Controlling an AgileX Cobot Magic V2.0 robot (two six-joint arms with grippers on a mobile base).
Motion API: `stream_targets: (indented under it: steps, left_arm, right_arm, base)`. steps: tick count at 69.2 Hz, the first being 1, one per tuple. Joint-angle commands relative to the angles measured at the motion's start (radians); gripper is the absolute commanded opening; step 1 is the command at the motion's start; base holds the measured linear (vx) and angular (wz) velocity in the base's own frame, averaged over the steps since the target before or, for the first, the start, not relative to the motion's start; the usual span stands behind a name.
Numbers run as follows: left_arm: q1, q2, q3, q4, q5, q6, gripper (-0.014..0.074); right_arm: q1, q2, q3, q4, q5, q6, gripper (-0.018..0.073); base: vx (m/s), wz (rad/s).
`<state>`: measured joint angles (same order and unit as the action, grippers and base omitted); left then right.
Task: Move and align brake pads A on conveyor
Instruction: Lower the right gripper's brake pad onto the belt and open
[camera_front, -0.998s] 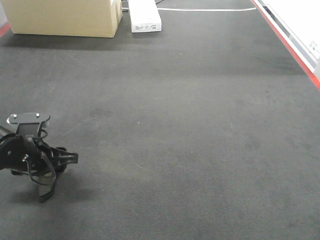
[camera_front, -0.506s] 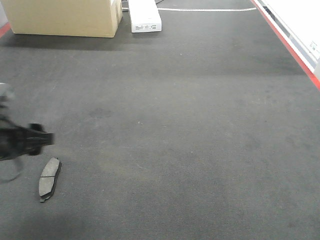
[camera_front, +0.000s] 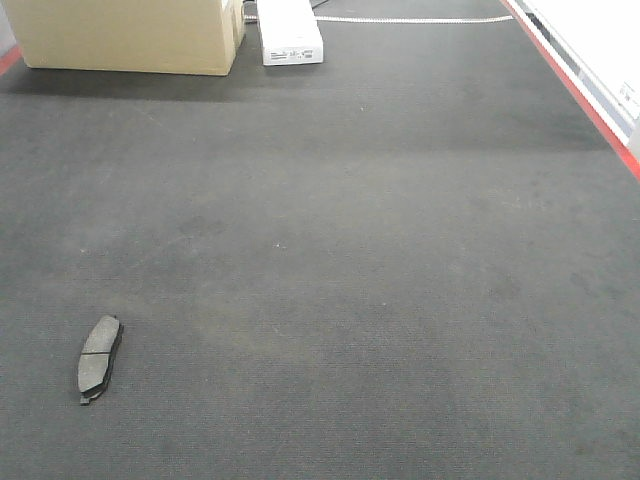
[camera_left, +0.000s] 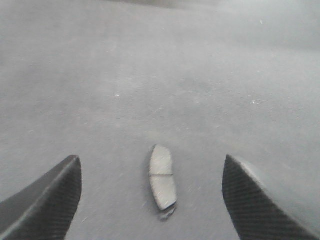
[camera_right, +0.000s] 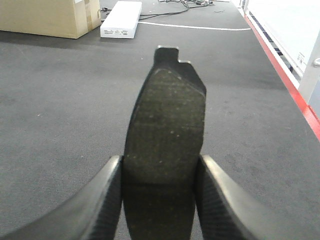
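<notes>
Writing: the white flat box (camera_front: 290, 30) carries a dark printed label on its near end, too small to read. A small sticker on the white panel (camera_front: 628, 95) is likewise unreadable.
Left pincer (camera_left: 152, 172): fingers spread wide apart, nothing between them, touching nothing. It hangs above the belt.
Loose brake pad (camera_left: 162, 183): flat on the conveyor (camera_left: 150, 75), below the left pincer and centred in the gap between its two fingers, well apart from both. The long axis runs away from the pincer and the groove across the middle is visible. The near end is blurred.
Right pincer (camera_right: 159, 167): clamped on the held brake pad (camera_right: 167, 135), with both fingers pressing its long edges.
Held brake pad: upright, rough friction face toward the wrist camera. The notched backing-plate end sticks out beyond the fingertips – the lower end is hidden between the fingers.
Ahead of right pincer: open belt, then the cardboard box (camera_right: 45, 17) and the white flat box far ahead to its left.
Right of right pincer: the red edge strip (camera_right: 280, 75) runs along the belt, well apart.
</notes>
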<state>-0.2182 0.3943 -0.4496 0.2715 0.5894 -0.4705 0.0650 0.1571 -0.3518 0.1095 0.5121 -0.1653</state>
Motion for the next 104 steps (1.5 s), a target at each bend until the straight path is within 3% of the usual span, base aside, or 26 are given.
stream_targets:
  steps: [1, 16, 72, 79, 84, 92, 104]
  left_arm:
    - [-0.006, -0.098, 0.008, -0.01, -0.025, 0.061, 0.0559]
    - [-0.006, -0.268, 0.036, -0.155, -0.057, 0.229, 0.0559]
    - [-0.006, -0.28, 0.036, -0.158, -0.047, 0.23, 0.0559]
    - [-0.006, -0.28, 0.036, -0.158, -0.047, 0.23, 0.0559]
    - [-0.006, -0.28, 0.036, -0.158, -0.047, 0.23, 0.0559]
    - [-0.006, -0.28, 0.036, -0.158, -0.047, 0.23, 0.0559]
    - [-0.006, -0.28, 0.036, -0.158, -0.047, 0.23, 0.0559]
  right_arm:
    - [-0.001, 0.009, -0.032, 0.0, -0.092, -0.003, -0.0008]
    - [-0.001, 0.009, -0.032, 0.0, -0.092, -0.003, -0.0008]
    - [-0.001, 0.009, -0.032, 0.001, -0.101, -0.002, -0.0008]
    - [-0.001, 0.017, -0.037, 0.059, -0.05, 0.024, -0.0008]
    - [-0.001, 0.068, -0.038, 0.092, -0.03, 0.019, -0.0006]
    - [-0.001, 0.237, -0.061, 0.068, -0.022, -0.026, -0.0005]
    - [-0.001, 0.522, -0.177, 0.059, 0.031, 0.006, -0.0001]
  base:
    - [0.0, 0.0]
    - [0.0, 0.0]
    - [0.0, 0.0]
    - [0.0, 0.0]
    - [0.0, 0.0]
    - [0.0, 0.0]
    - [0.0, 0.0]
